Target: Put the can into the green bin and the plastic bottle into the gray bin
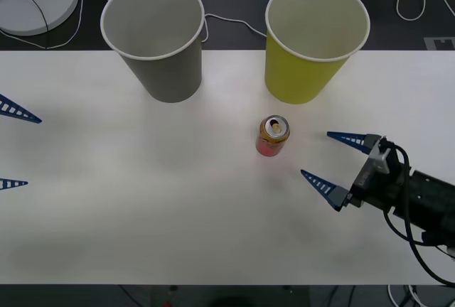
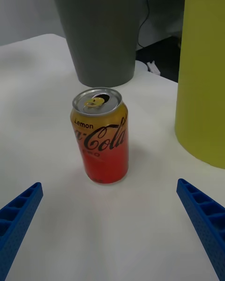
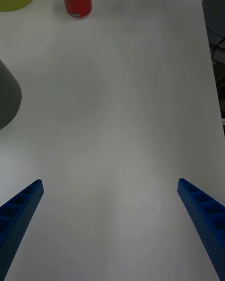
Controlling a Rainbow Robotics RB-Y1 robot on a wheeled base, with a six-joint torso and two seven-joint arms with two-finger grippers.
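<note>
Standing upright on the white table (image 1: 142, 200), the small red drink can with a gold-orange upper band and silver top (image 1: 273, 136) sits in front of the two bins, nearer the large yellow-green tapered cup-shaped green bin (image 1: 313, 44) than the large gray tapered cup-shaped gray bin (image 1: 156, 40). Both bins stand upright side by side at the far edge of the table, apart from each other and from the can. The right gripper (image 1: 338, 159) hovers low over the table just to the right of the can, its blue ribbed fingers spread wide apart and pointing toward it, touching nothing. In the right wrist view the can (image 2: 100, 136) lies between and ahead of the two fingers. The left gripper (image 1: 14, 147) waits at the table's left edge, its fingers also spread apart and holding nothing.
</note>
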